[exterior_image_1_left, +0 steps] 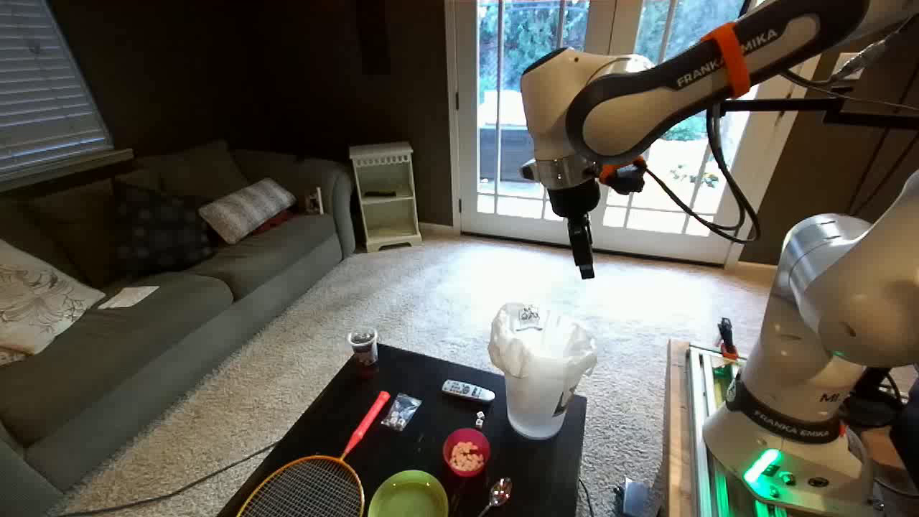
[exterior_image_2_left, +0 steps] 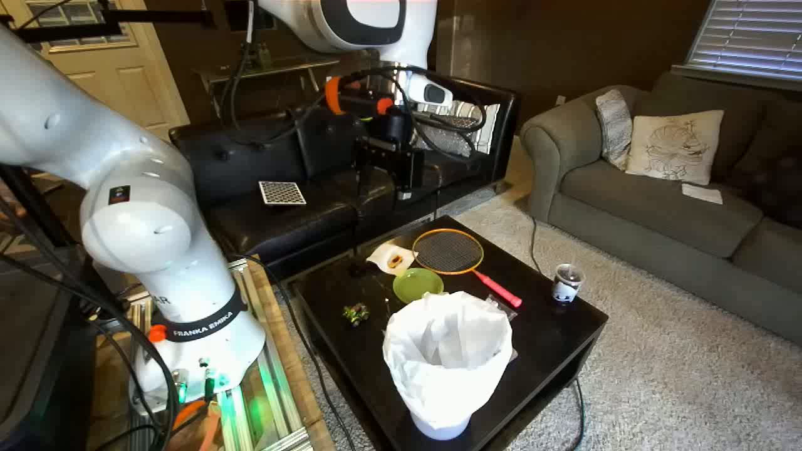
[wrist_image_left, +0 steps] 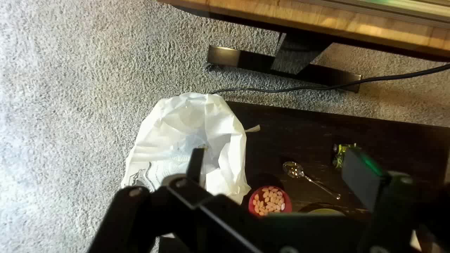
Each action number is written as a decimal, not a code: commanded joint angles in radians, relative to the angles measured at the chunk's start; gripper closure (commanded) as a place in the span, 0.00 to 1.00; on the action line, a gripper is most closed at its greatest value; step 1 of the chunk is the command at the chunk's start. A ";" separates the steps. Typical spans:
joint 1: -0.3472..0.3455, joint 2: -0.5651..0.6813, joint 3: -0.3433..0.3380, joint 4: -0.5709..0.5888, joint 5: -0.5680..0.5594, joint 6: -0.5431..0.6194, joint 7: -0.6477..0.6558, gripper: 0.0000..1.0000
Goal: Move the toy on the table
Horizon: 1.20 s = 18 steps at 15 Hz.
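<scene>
A black table [exterior_image_2_left: 545, 344] is standing on pale carpet [exterior_image_1_left: 431, 287]; one grey sofa [exterior_image_2_left: 645, 200], one black sofa [exterior_image_2_left: 282, 222] and one shelf [exterior_image_1_left: 388, 194] are standing around. On the table one racket [exterior_image_2_left: 457, 254], one remote [exterior_image_1_left: 468, 390], one spoon [wrist_image_left: 294, 170], one cup [exterior_image_2_left: 567, 283], one lined bin [exterior_image_1_left: 531, 402], one red bowl [exterior_image_1_left: 470, 435] and one green bowl [exterior_image_1_left: 409, 495] are resting. The small green toy [exterior_image_2_left: 356, 314] is lying there near the spoon. The gripper [wrist_image_left: 275, 156] is hanging higher than the bin, fingers [wrist_image_left: 365, 177] standing wide apart.

Racket [exterior_image_2_left: 448, 252] beside green bowl [exterior_image_2_left: 418, 285]
</scene>
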 commanded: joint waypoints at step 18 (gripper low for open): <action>0.185 0.543 0.151 0.024 -0.107 0.410 -0.087 0.00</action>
